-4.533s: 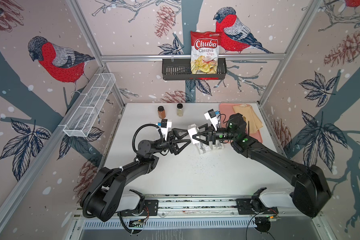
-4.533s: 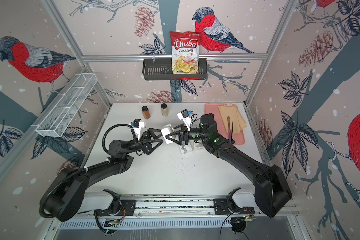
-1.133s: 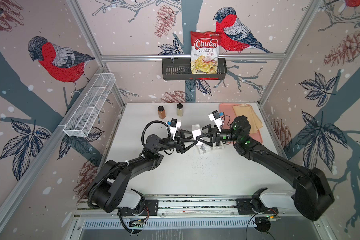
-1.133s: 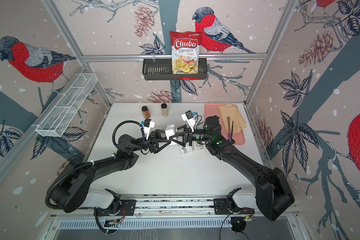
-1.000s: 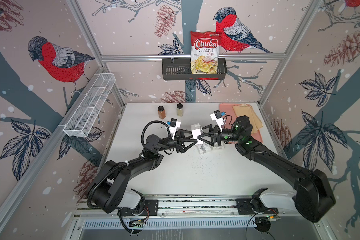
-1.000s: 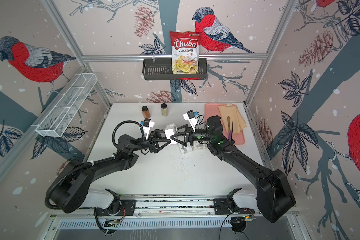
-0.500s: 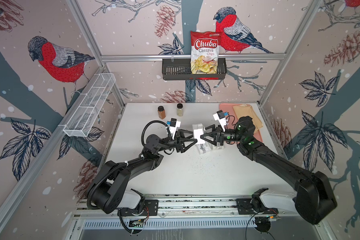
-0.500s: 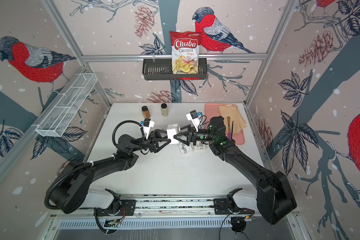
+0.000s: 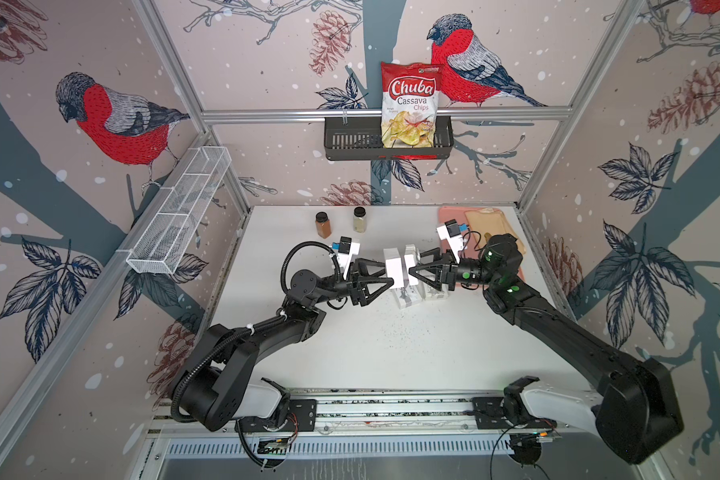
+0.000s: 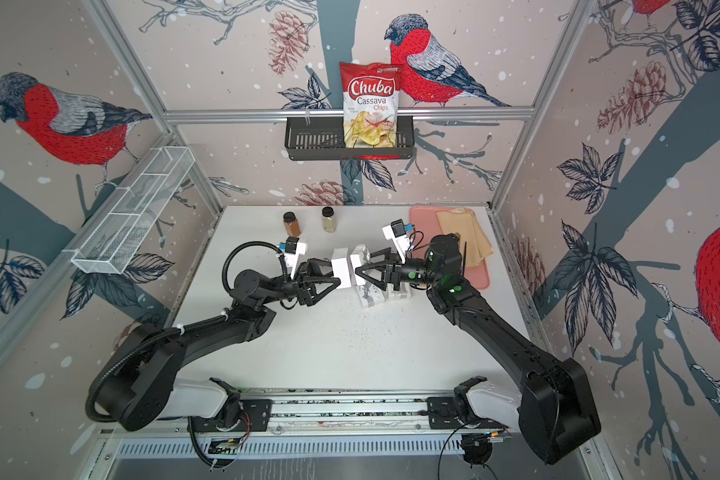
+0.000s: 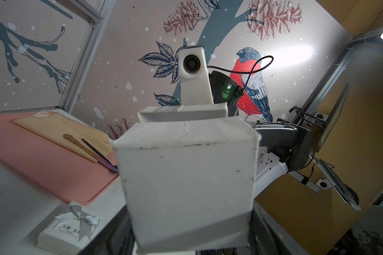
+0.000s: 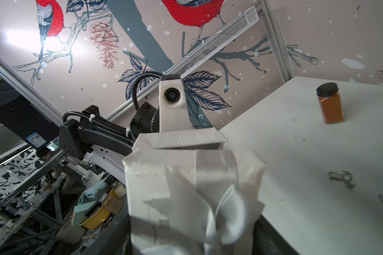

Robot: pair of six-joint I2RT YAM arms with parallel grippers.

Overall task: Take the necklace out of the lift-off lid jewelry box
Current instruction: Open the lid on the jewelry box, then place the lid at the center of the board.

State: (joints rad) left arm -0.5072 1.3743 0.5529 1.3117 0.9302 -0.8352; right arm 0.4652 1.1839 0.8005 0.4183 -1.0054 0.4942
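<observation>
top views both show the action strung across the middle of the worktop. furthest left stand two spice jars, a brown jar and a pale jar, well apart from the arms. your right wrist view catches a small grey chain-like tangle on bare worktop, nearer than the brown jar. it may be the necklace, but it is too small for you to be sure, and the top views do not resolve it.

next comes your left arm, its jaws clamped across the plain white box base. just beside it, across a narrow gap, your right arm has its jaws clamped on the lid, judged so by its grey ribbon bow.

both halves hang above the worktop, turned on their sides and facing each other, likely so one arm anchors while the other pulls straight off. that leaves the base's mouth sideways, so anything inside could slide out. you cannot see its inside.

under the right jaws sit a ribboned gift box and a second white box. the pink mat lies furthest right.
</observation>
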